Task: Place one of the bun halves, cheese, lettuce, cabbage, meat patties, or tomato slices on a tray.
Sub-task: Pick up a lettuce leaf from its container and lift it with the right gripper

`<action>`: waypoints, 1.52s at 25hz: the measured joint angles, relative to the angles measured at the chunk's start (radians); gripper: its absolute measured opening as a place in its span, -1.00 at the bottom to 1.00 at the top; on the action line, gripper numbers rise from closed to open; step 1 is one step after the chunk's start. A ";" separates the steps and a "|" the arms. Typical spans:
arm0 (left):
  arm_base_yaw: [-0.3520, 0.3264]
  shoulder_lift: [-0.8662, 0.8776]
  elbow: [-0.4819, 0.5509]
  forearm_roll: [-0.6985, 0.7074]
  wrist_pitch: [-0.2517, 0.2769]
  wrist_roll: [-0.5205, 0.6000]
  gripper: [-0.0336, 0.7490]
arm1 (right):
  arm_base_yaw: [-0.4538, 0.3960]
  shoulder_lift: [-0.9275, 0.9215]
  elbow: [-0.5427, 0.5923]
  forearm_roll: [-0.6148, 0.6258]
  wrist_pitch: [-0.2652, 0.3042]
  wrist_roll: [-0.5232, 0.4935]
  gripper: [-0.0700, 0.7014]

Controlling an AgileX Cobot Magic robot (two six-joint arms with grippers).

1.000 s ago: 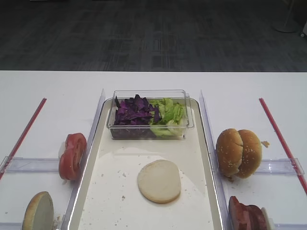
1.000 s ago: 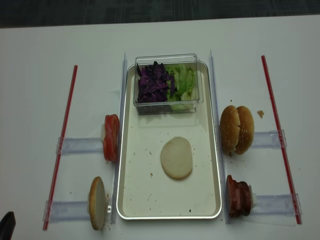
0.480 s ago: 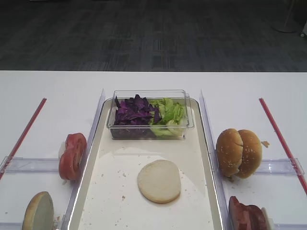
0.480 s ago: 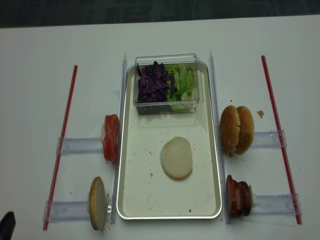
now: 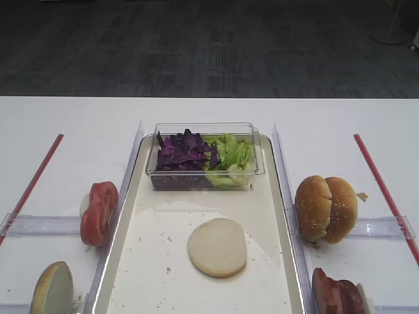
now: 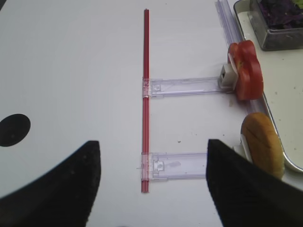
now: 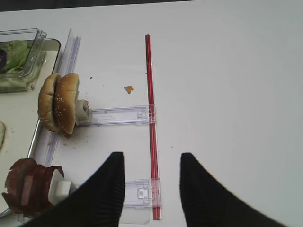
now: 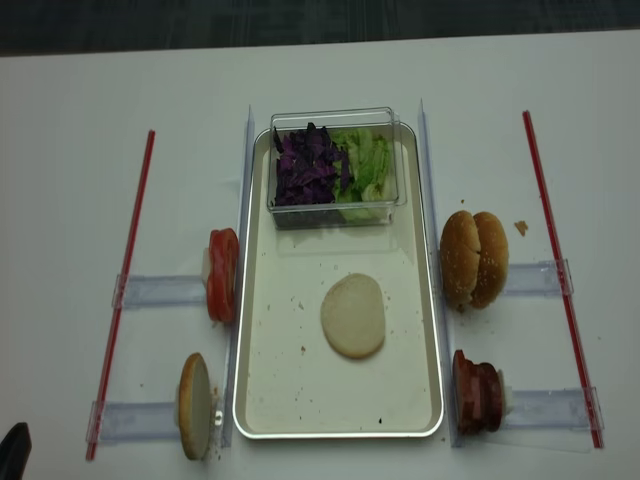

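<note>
Both grippers stand with their jaws apart and hold nothing. Seen from its wrist camera, the right gripper (image 7: 151,189) hovers above the right red strip (image 7: 151,118), well apart from any food. The left gripper (image 6: 151,189), in its own wrist view, hangs likewise over the left red strip (image 6: 146,94), away from the ingredients.

One of the bun halves (image 8: 353,316) already lies cut face up in the middle of the tray (image 8: 300,400). A clear plastic box (image 8: 335,165) at the tray's far end holds the cabbage (image 8: 305,165) and the lettuce (image 8: 365,160) side by side. The tomato slices (image 8: 222,275) and a further bun half (image 8: 193,405) stand on edge in holders left of the tray; two paired buns (image 8: 474,258) and the meat patties (image 8: 477,390) stand likewise on the right. No cheese can be made out.

Probable faults from this position:

- Items standing on edge may topple or slide out of their holders if a finger strikes them from the side rather than closing across the flat faces.
- Tomato slices and patties stand pressed together; a wide grip may lift more than one.
- Cabbage and lettuce touch in the box, so a pinch near the boundary may carry both, and loose shreds may fall outside the tray.
- The tray's raised rim lies just beside the holders; a low transfer may catch it and shift the tray.
</note>
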 joint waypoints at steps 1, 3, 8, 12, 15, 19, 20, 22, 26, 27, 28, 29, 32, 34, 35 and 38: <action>0.000 0.000 0.000 0.000 0.000 0.000 0.21 | 0.000 0.000 0.000 0.000 0.000 0.000 0.01; 0.000 0.000 0.000 0.000 0.000 0.000 0.21 | 0.000 0.000 0.000 0.000 0.000 0.000 0.01; 0.000 0.000 0.000 0.000 0.000 0.000 0.21 | 0.000 0.000 0.000 0.000 0.000 0.000 0.01; 0.000 0.000 0.000 0.000 0.000 0.000 0.21 | 0.000 0.000 0.000 -0.002 0.000 0.000 0.01; 0.000 0.000 0.000 0.000 0.000 0.000 0.21 | 0.000 0.000 0.000 -0.008 0.000 0.002 0.01; 0.000 0.000 0.000 0.000 0.000 0.000 0.21 | 0.000 0.000 0.000 -0.011 0.000 0.009 0.02; 0.000 0.000 0.000 0.000 0.000 0.000 0.21 | 0.000 0.000 0.000 -0.011 0.001 0.011 0.04; 0.000 0.000 0.000 0.000 0.000 0.000 0.21 | 0.000 0.002 0.000 -0.011 0.004 0.011 0.12; 0.000 0.000 0.000 0.000 0.000 0.000 0.21 | 0.000 0.045 -0.006 -0.012 0.017 0.011 0.40; 0.000 0.000 0.000 0.000 0.000 0.000 0.21 | 0.000 0.061 -0.015 -0.012 0.022 0.011 0.44; 0.000 0.000 0.000 0.000 0.000 0.000 0.21 | 0.000 0.075 -0.025 -0.014 0.027 0.011 0.46; 0.000 0.000 0.000 0.000 0.000 0.000 0.21 | 0.000 0.093 -0.041 -0.014 0.029 0.011 0.48; 0.000 0.000 0.000 0.000 0.000 0.000 0.21 | 0.000 0.153 -0.094 -0.016 0.033 0.011 0.49; 0.000 0.000 0.000 0.000 0.000 0.000 0.21 | 0.000 0.204 -0.130 -0.016 0.040 0.011 0.50; 0.000 0.000 0.000 0.000 0.000 0.000 0.21 | 0.000 0.227 -0.143 -0.016 0.042 0.011 0.50; 0.000 0.000 0.000 0.000 0.000 0.000 0.21 | 0.000 0.311 -0.187 -0.016 0.047 0.011 0.50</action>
